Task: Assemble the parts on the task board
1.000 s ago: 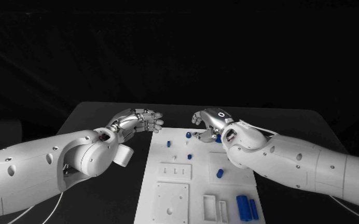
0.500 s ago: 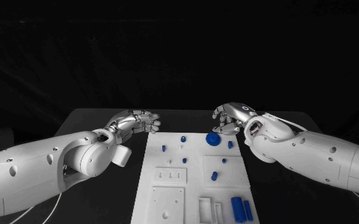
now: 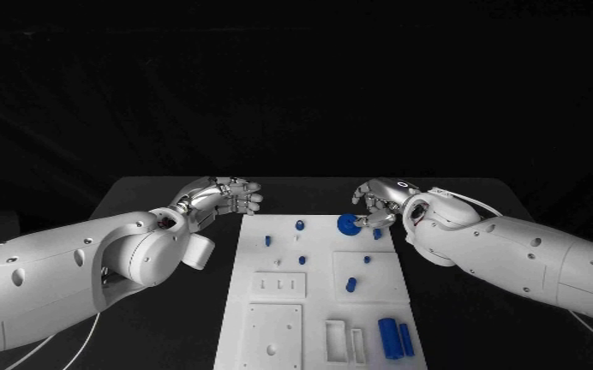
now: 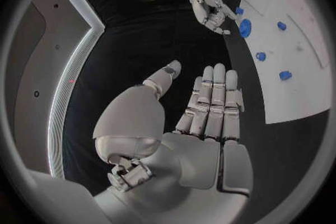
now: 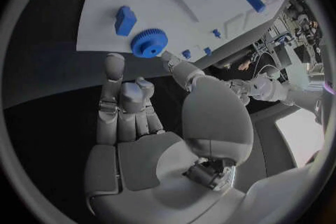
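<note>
The white task board lies lengthwise in the middle of the table. A blue gear sits on its far end, with small blue parts around it. My right hand hovers just right of the gear and holds nothing, its fingers loosely spread. In the right wrist view my right hand points its fingertips toward the gear without gripping it. My left hand hangs off the board's far left corner with nothing in it; its fingers are straight with the thumb apart.
Two long blue pieces lie at the board's near right corner, beside white slots. A short blue peg and a smaller one sit mid-board. Black table borders the board on both sides.
My right hand has come off the blue gear and drawn back to the right, leaving the gear uncovered on the board. The camera has shifted. My left hand has barely moved.
</note>
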`<state>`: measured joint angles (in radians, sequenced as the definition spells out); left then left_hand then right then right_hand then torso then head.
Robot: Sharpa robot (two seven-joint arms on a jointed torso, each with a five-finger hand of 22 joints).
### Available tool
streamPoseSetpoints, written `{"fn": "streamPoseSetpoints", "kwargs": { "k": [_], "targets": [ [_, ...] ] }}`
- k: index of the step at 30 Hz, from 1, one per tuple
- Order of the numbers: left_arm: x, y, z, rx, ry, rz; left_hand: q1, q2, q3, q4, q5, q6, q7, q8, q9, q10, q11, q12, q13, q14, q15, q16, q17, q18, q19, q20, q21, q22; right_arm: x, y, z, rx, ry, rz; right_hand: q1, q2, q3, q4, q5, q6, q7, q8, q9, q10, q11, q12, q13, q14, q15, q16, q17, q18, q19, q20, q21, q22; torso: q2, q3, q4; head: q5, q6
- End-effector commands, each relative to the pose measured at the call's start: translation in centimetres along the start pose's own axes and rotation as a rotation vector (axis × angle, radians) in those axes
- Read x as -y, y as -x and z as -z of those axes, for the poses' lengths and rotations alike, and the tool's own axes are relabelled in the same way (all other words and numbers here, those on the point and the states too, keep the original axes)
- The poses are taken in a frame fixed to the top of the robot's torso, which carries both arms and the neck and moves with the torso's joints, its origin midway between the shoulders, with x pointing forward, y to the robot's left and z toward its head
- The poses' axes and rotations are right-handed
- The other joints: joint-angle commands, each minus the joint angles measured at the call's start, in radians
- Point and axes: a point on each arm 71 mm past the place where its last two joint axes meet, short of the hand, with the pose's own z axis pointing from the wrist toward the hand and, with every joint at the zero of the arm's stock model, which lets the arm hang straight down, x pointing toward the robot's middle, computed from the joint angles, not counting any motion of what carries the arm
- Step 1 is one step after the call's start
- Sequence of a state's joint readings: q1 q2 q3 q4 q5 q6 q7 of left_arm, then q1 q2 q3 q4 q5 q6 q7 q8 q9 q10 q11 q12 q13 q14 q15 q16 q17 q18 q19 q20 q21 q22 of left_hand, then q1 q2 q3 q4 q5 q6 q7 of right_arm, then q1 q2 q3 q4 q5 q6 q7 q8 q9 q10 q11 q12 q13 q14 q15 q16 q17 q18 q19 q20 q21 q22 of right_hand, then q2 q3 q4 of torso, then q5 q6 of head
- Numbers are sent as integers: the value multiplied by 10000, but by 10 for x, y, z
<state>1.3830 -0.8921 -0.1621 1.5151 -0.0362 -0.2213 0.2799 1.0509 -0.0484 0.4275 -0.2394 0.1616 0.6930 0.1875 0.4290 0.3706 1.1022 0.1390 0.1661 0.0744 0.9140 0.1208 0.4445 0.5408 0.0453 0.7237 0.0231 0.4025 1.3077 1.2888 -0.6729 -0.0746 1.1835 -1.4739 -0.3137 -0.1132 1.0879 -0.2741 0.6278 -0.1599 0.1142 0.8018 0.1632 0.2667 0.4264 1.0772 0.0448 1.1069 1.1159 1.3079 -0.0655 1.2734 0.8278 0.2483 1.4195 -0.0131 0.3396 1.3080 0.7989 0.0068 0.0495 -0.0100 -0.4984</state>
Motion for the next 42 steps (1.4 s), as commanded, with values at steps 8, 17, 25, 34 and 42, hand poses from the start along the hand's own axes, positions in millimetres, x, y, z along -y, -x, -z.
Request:
{"fn": "streamPoseSetpoints", "kwargs": {
  "k": [8,17,25,34,42],
  "targets": [
    [1,0,2,-172,-61,49,-111,23,8,-46,-70,2,192,-56,-14,80,21,-44,-16,41,1,-63,12,145,-52,-26,11,85,-9,-10,-4,-610,326,154,-43,214,-146,-111,90,51,-19,5,0,-89,20,277,110,-37,13,152,104,135,89,-138,227,262,77,50,44,3,-112],
    [1,1,4,-185,-52,20,-111,18,13,-54,-72,2,193,-56,-13,79,21,-46,-17,40,1,-64,13,145,-53,-26,11,86,-11,-11,-6,-605,241,481,-34,347,-142,-225,45,232,-82,96,33,-63,-39,467,191,-32,-42,249,183,135,102,-178,396,259,164,91,107,-36,-97],
    [2,2,4,-197,-51,-15,-114,12,16,-60,-74,1,193,-56,-13,80,22,-48,-17,39,1,-66,14,145,-53,-25,11,87,-8,-13,-5,-845,106,620,82,417,88,-292,-55,352,-115,142,42,-65,-71,532,201,-39,-73,304,236,135,94,-205,509,252,197,107,106,-70,-117],
    [1,1,4,-191,-13,-30,-116,12,24,-66,-76,1,193,-56,-12,80,23,-49,-17,40,2,-67,16,145,-53,-25,12,88,-6,-14,-5,-1014,-3,788,143,482,354,-382,-93,620,-140,255,75,-81,-94,570,189,-49,-93,336,279,135,57,-206,633,250,200,116,101,-49,-183],
    [1,3,4,-165,5,-40,-116,12,32,-71,-76,1,193,-56,-12,80,23,-51,-18,40,2,-68,17,145,-53,-25,13,89,-5,-14,-4,-1011,-14,790,105,497,401,-381,-95,672,-146,272,78,-84,-100,578,183,-51,-98,341,288,135,45,-202,665,248,195,109,101,-32,-197]
  ]
}}
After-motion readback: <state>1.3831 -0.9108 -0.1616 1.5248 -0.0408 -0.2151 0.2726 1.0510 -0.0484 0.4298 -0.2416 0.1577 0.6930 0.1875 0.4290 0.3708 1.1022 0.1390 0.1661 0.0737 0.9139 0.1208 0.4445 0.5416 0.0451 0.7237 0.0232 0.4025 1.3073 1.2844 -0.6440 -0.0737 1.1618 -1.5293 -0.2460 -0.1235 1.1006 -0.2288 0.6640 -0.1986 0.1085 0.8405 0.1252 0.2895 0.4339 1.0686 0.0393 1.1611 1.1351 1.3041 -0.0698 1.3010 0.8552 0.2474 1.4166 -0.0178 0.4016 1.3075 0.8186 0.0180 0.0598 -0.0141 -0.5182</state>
